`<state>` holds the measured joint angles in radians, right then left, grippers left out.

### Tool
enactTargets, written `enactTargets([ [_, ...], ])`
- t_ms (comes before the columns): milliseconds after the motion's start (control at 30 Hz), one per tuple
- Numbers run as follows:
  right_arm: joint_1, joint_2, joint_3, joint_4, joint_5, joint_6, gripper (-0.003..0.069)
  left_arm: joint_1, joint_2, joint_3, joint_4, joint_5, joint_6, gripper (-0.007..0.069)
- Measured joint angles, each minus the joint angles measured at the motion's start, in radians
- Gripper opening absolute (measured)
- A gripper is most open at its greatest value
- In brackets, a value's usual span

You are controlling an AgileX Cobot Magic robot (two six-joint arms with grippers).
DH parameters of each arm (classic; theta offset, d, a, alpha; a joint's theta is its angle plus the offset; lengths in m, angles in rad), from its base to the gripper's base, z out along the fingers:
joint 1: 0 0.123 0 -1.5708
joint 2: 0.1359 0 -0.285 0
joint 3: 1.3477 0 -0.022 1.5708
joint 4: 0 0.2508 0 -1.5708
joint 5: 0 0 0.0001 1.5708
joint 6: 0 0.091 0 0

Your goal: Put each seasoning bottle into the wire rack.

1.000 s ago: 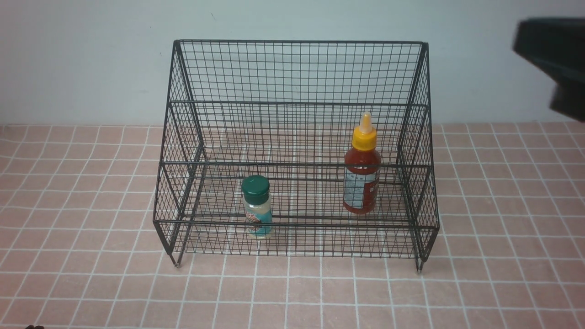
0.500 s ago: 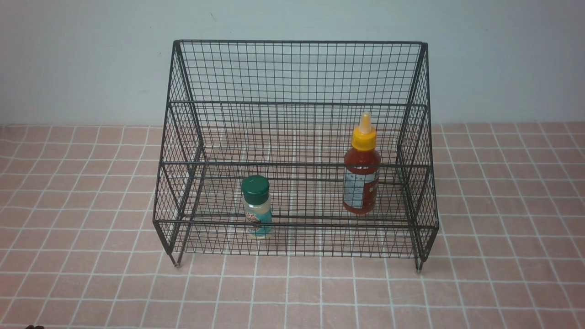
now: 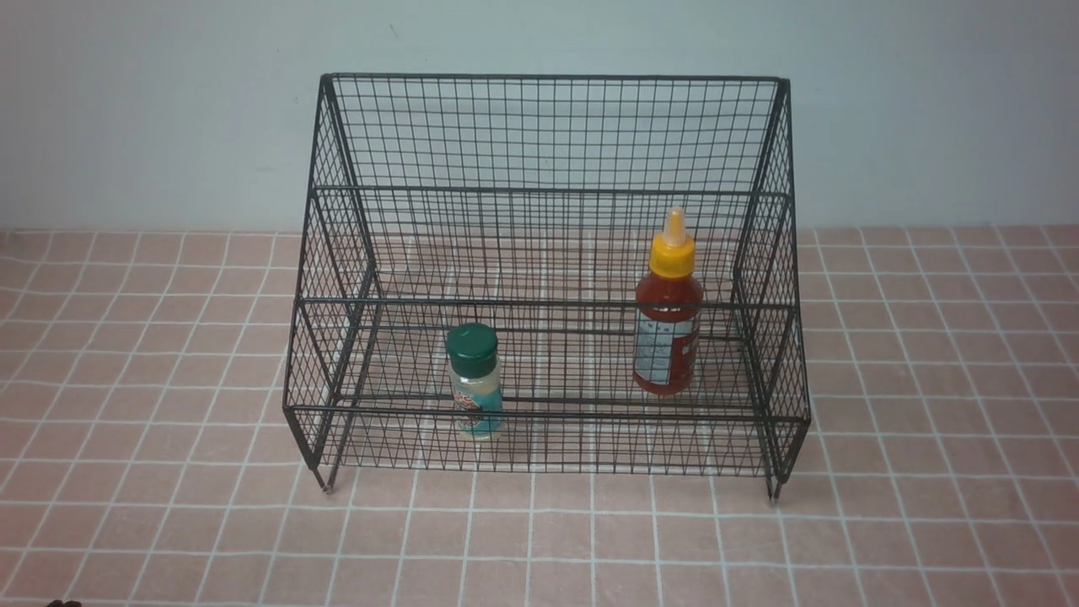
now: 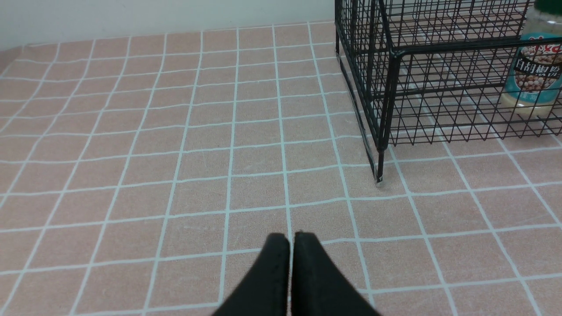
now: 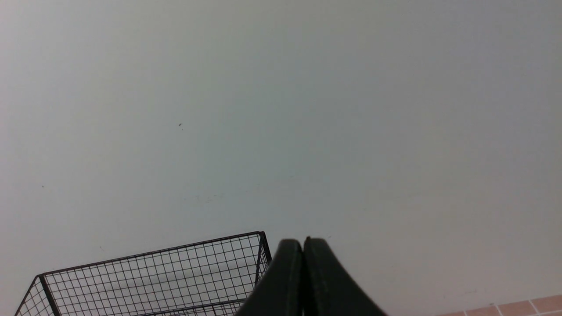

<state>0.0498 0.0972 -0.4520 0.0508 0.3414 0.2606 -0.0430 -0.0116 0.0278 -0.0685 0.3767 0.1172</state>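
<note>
The black wire rack [image 3: 548,135] stands at the middle of the tiled table. The small clear shaker [image 3: 475,384] with a green cap and teal label stands upright on its lowest front tier, left of centre. The red sauce bottle [image 3: 668,314] with a yellow nozzle cap stands upright on the tier behind, at the right. Only a dark tip of my left gripper shows in the front view, at the bottom left edge. My left gripper [image 4: 291,238] is shut and empty, low over the tiles, with the rack's corner [image 4: 386,101] and the shaker [image 4: 533,74] ahead. My right gripper [image 5: 303,242] is shut and empty, held high facing the wall, the rack's top [image 5: 149,272] below.
The table is covered with a pink tiled cloth [image 3: 152,506]. A pale wall [image 3: 169,110] runs behind the rack. The rack's short feet [image 3: 325,487] rest on the cloth near the front.
A dark part of the right arm showed at the front view's upper right one second ago; it has left that view. The bottles and rack have not moved.
</note>
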Motion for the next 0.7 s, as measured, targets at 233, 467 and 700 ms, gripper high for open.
enactTargets([
  [233,0.000,0.000,0.000,-0.019,0.000,-0.009,-0.0010,0.000,0.000,0.000,0.000,0.000,0.000,-0.0007],
  [467,0.000,0.000,0.080,-0.124,0.008,-0.097,-0.0010,0.000,0.000,0.000,0.000,0.000,0.000,-0.0007],
  [700,0.000,-0.004,0.300,-0.135,0.008,-0.243,-0.0010,0.000,0.000,0.000,0.000,0.000,0.000,-0.0007],
])
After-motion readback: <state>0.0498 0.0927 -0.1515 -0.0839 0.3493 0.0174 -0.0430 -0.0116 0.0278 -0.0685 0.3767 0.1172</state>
